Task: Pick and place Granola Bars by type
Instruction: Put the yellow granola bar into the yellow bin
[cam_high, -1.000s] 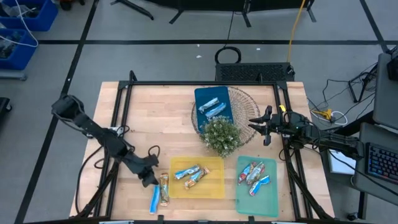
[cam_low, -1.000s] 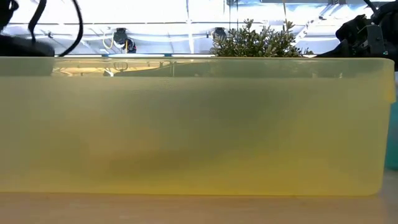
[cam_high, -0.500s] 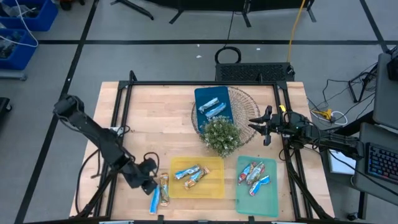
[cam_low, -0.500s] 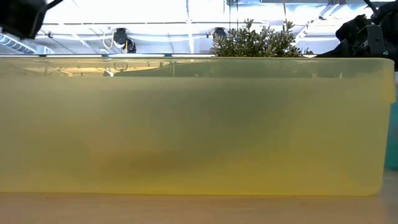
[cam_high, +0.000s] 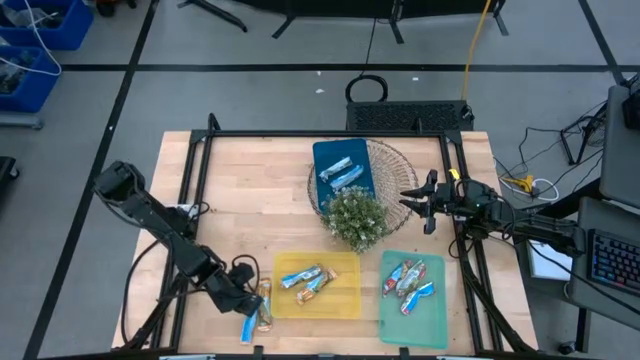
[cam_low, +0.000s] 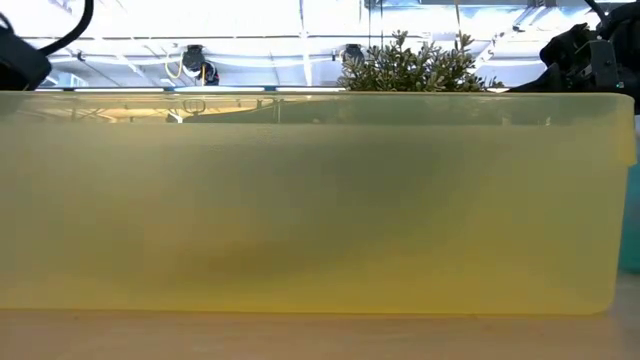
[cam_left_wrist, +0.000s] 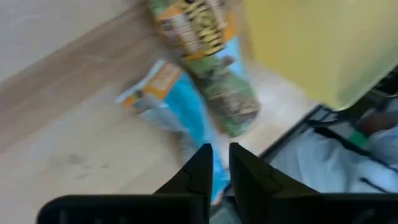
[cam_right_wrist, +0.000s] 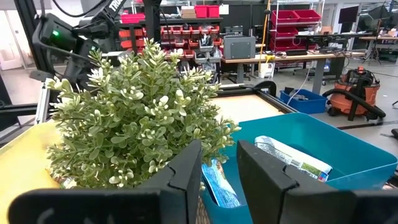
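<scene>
So two Granola Bars (cam_high: 257, 311) lie loose on the bench (cam_high: 250, 190), side by side just left of the yellow tray (cam_high: 345, 300), long axes running roughly front to back. One's blue (cam_left_wrist: 186, 127), the other green-brown (cam_left_wrist: 214, 68). The left tool (cam_high: 243, 300) sits right over them, way nearer than the right tool (cam_high: 415, 200), which idles by the plant (cam_high: 355, 218), fingers slightly apart. Left fingers are only a sliver apart, hovering above the blue one's end, holding nothing.

Grey floor (cam_high: 80, 150); red shelving (cam_right_wrist: 211, 28), perhaps workbenches.
</scene>
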